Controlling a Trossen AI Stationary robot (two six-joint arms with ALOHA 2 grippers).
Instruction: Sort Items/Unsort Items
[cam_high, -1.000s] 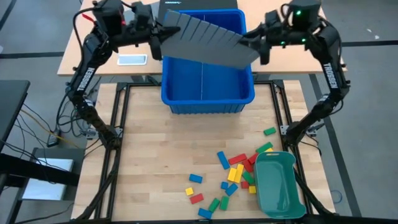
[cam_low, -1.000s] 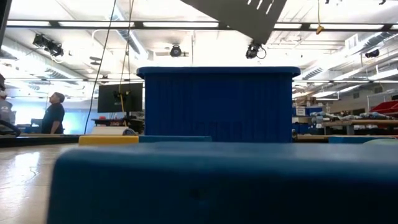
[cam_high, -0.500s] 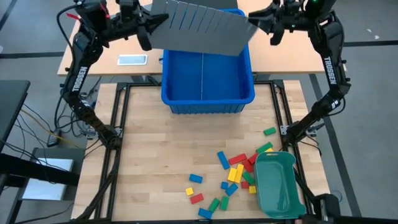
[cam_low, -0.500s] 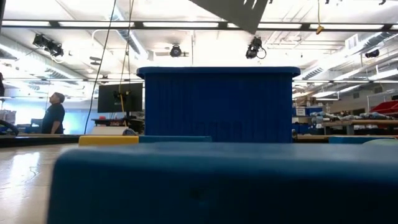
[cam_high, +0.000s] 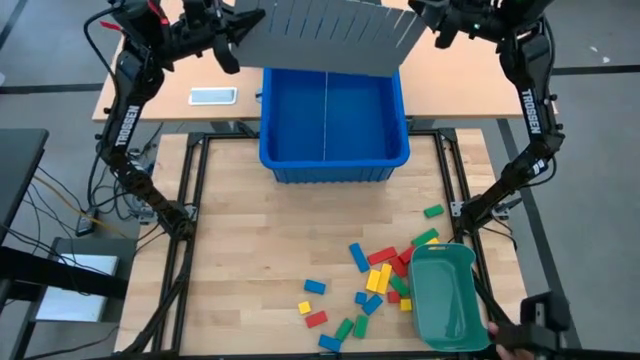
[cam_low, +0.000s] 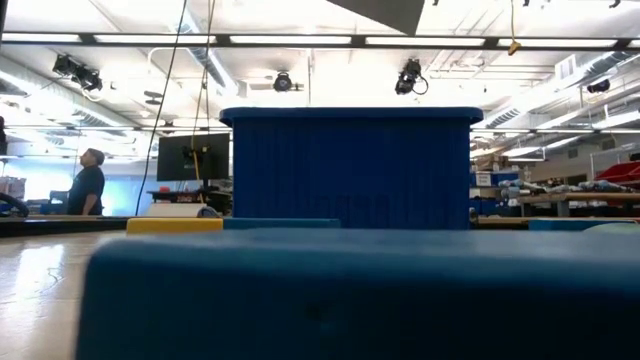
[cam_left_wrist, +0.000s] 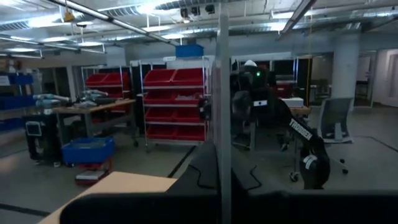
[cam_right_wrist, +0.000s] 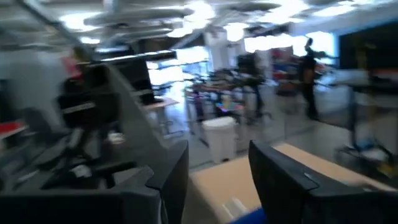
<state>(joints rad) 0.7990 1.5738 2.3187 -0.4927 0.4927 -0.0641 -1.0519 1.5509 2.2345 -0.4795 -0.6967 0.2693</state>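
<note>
Both dark arms are reaching high over the far end of the table, carrying a flat grey slotted divider sheet between them above the deep blue plastic bin. The left gripper is clamping the sheet's left edge; the right gripper is at its right edge, though its grasp cannot be told. The small red, yellow, green and blue rectangular toy blocks are lying scattered on the wooden tabletop, just beside the teal-green oblong plastic tray.
</note>
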